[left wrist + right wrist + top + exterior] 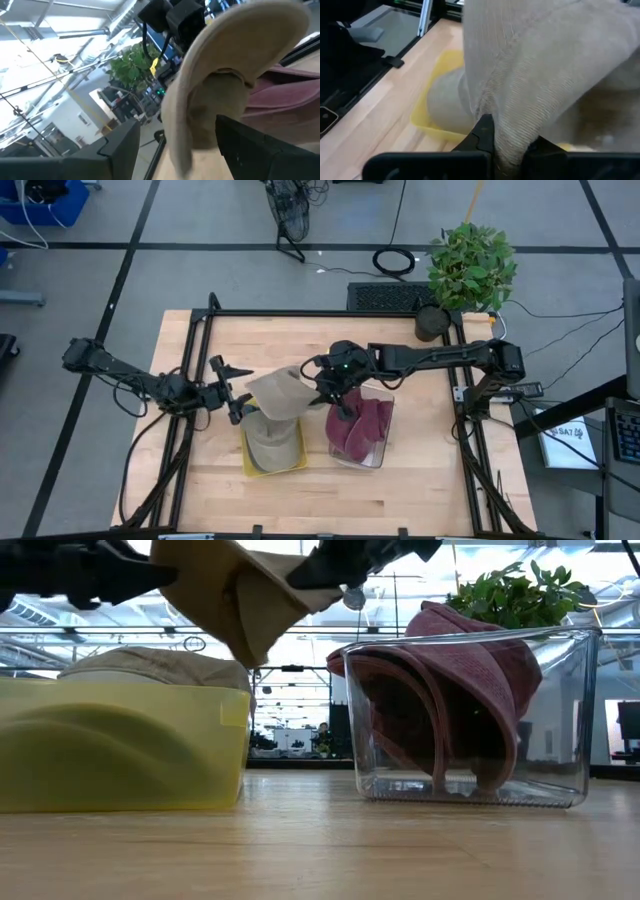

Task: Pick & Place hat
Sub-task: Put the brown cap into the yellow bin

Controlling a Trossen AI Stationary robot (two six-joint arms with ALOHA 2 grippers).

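Right jaws (506,150) clamped on tan hat (279,393) above yellow bin (250,463); left jaws (238,402) splayed.

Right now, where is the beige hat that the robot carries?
In the high view the beige hat hangs mid-table above the yellow bin, held by the right pincer, with the left pincer at its other side and the clear bin to its right.
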